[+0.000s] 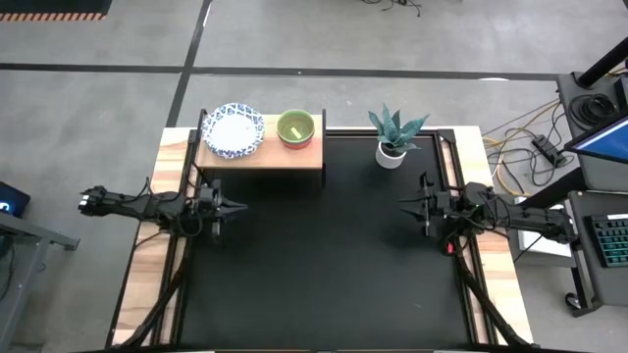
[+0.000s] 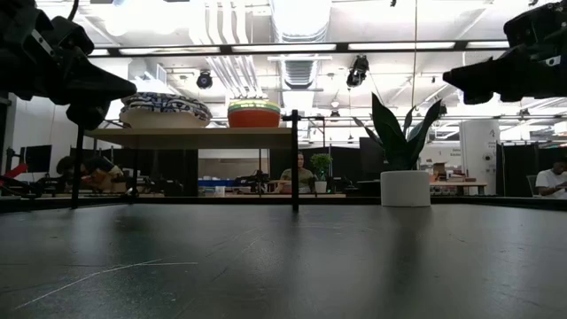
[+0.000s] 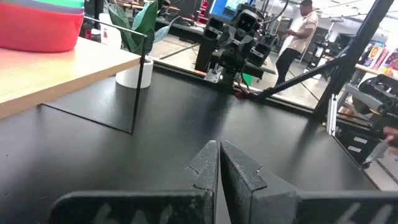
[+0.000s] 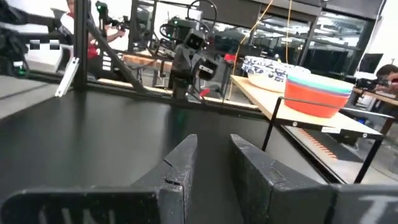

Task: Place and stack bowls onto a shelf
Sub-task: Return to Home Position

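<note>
The wooden shelf (image 1: 260,157) stands at the table's far left on thin black legs. On it sits a stack of white bowls with blue patterned rims (image 1: 233,129), and beside it a stack of small bowls (image 1: 295,128), yellow-green on top, red at the bottom (image 4: 317,93). My left gripper (image 1: 238,207) hovers shut and empty at the table's left side, in front of the shelf. My right gripper (image 1: 404,206) hovers at the right side, slightly open and empty.
A small white pot with a green plant (image 1: 392,149) stands at the far side, right of the shelf. The black tabletop (image 1: 324,275) lies between the arms. People and desks show in the room beyond the table.
</note>
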Action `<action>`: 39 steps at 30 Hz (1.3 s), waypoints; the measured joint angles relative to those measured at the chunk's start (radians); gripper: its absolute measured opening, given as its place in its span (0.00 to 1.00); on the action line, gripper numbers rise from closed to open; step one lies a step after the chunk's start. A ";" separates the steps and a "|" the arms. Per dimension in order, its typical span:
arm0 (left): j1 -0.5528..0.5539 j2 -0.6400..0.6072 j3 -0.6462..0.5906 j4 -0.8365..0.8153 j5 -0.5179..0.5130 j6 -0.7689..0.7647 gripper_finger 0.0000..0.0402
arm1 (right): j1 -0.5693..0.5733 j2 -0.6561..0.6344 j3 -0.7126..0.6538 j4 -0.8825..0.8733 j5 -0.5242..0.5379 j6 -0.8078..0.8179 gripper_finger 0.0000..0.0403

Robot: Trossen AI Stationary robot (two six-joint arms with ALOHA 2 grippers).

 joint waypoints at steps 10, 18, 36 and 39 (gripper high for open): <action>0.000 0.001 0.000 0.000 0.000 0.002 0.00 | 0.000 0.019 0.000 0.001 -0.001 0.169 0.20; 0.000 0.001 0.000 0.000 0.000 0.003 0.00 | 0.000 0.019 0.000 0.000 -0.001 0.151 0.18; 0.000 0.001 0.000 0.000 0.000 0.003 0.00 | 0.000 0.020 0.000 -0.001 -0.002 0.152 0.21; 0.000 0.001 0.000 0.000 0.000 0.003 0.00 | 0.000 0.020 0.000 -0.001 -0.002 0.150 0.19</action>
